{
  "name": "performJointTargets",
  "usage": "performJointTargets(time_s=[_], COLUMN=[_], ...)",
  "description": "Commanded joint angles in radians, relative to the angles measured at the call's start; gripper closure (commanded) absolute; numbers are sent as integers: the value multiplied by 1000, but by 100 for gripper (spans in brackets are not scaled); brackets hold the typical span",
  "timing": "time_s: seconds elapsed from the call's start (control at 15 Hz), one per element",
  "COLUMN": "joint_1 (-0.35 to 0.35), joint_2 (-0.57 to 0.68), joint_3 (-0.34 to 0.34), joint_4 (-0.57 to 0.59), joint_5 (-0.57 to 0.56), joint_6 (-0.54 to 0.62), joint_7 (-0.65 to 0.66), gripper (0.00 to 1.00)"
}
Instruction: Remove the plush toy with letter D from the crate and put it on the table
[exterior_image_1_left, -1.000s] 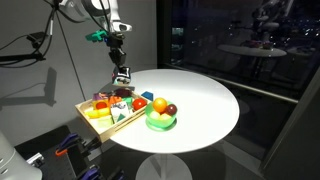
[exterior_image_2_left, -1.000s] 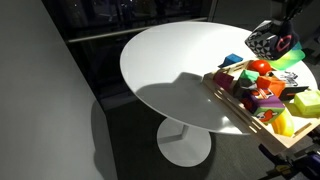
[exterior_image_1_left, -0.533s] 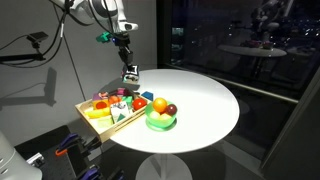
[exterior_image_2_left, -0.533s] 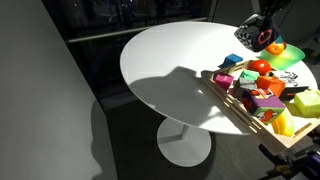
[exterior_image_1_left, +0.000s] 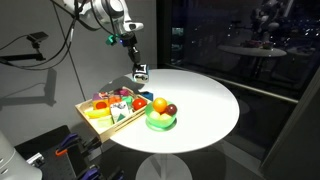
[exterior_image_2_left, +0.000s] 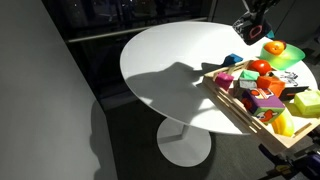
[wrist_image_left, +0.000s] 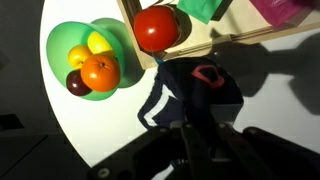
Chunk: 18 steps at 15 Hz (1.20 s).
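Now the gripper (exterior_image_1_left: 139, 66) is clamped on the dark plush toy (exterior_image_1_left: 142, 74) and holds it in the air above the white surface (exterior_image_1_left: 205, 105), just past the far edge of the wooden crate (exterior_image_1_left: 98, 121). In the wrist view the toy shows a red mark and hangs beside the crate's corner, near a green bowl (wrist_image_left: 60, 42) of fruit.

Bowl (exterior_image_1_left: 160, 126) beside crate (exterior_image_1_left: 95, 120) on table (exterior_image_1_left: 205, 100)
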Motion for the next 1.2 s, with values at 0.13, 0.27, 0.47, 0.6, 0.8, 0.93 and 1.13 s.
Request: performJointTargets(time_s=[0.13, 0.27, 0.47, 0.6, 0.8, 0.93, 1.13], joint_1=[33, 40, 46, 48, 47, 44, 40], joint_2=[51, 56, 53, 50, 45, 36, 19], joint_3=[-19, -22, -22, -20, -17, -15, -16], joint_4=[48, 45, 39, 38, 36, 29, 14], joint_5=[-93, -101, -87, -70, -38, 3, 56], joint_6=[-35, -39, -52, -71, -105, -129, -163], joint_7=[104, 111, 92, 72, 30, -25, -101], gripper=[58, 41, 17, 2, 0, 0, 0])
